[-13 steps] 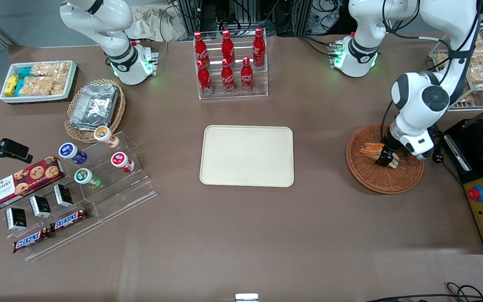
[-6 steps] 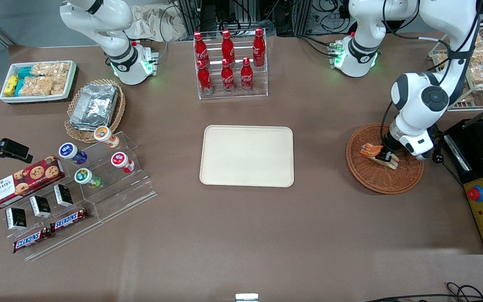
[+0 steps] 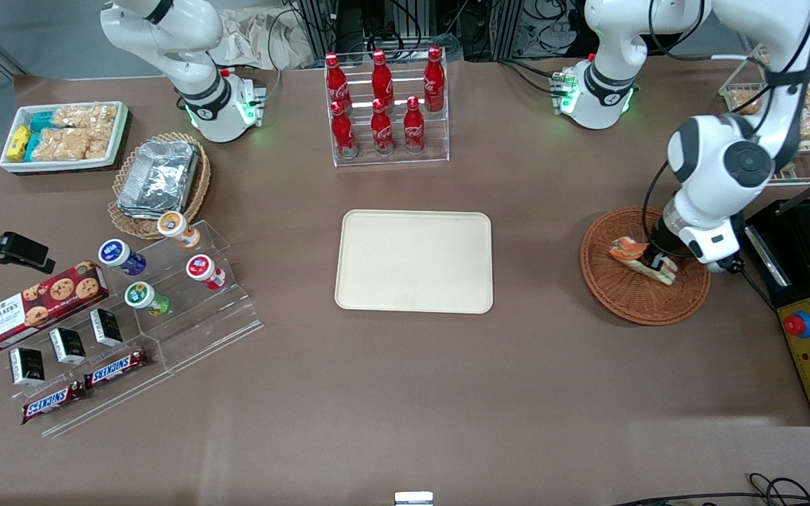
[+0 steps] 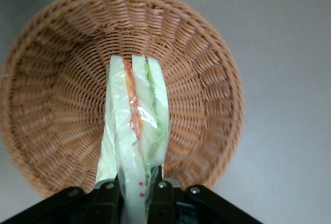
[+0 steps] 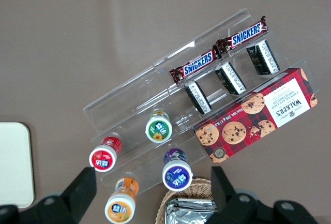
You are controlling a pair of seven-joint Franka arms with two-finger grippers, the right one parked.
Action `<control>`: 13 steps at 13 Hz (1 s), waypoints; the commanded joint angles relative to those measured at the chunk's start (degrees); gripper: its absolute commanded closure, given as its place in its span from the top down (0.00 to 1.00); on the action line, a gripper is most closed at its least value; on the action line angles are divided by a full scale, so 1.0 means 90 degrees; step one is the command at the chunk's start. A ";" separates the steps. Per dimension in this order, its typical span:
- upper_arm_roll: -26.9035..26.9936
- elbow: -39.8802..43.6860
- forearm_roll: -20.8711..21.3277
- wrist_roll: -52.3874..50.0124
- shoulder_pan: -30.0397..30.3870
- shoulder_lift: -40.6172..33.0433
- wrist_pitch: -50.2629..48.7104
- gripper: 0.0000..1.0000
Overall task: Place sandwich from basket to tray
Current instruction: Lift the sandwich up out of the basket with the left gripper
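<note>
Since the earlier frames, the left arm has risen and shifted slightly toward the right edge of the front view, and the sandwich (image 3: 638, 256) has tilted up with it. Left gripper (image 3: 653, 263) is clenched on the sandwich at its wide end, over the basket (image 3: 623, 299) at middle right of the front view. In the wrist view the sandwich (image 4: 135, 131) projects from between the fingers (image 4: 160, 190), with the basket (image 4: 207, 58) below it. The tray (image 3: 413, 261), at frame centre, holds nothing yet.

Handling: the wedge looks light, soft and compressible. Its wrapping appears smooth, so slippage is possible. Grip across the bread faces near the crust end with moderate force; excess pressure would likely squeeze the filling out
</note>
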 commanded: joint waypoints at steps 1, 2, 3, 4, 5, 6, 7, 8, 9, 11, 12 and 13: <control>-0.0289 0.1710 0.0080 0.0547 0.0008 -0.0077 -0.2267 0.00; -0.0416 0.2248 0.0080 0.0781 0.0008 -0.0067 -0.2816 0.00; -0.0543 0.2601 0.0080 0.1083 0.0008 -0.0067 -0.3208 0.00; -0.0651 0.2943 0.0070 0.1405 0.0008 -0.0077 -0.3492 0.00; -0.0739 0.3391 0.0070 0.1804 0.0017 -0.0077 -0.3882 0.00; -0.0817 0.3889 -0.0007 0.2263 0.0018 -0.0058 -0.4350 0.00; -0.0963 0.4261 -0.0066 0.2664 0.0018 -0.0019 -0.4664 0.00; -0.1216 0.4507 -0.0086 0.2977 0.0018 -0.0018 -0.4822 0.00; -0.1479 0.4577 -0.0096 0.3203 0.0027 -0.0018 -0.4843 0.00; -0.1861 0.4723 -0.0426 0.3487 -0.0002 -0.0009 -0.4843 0.00; -0.1882 0.4753 -0.0670 0.3682 -0.0050 0.0030 -0.4833 0.00; -0.1998 0.4753 -0.0953 0.3858 -0.0099 0.0060 -0.4804 0.00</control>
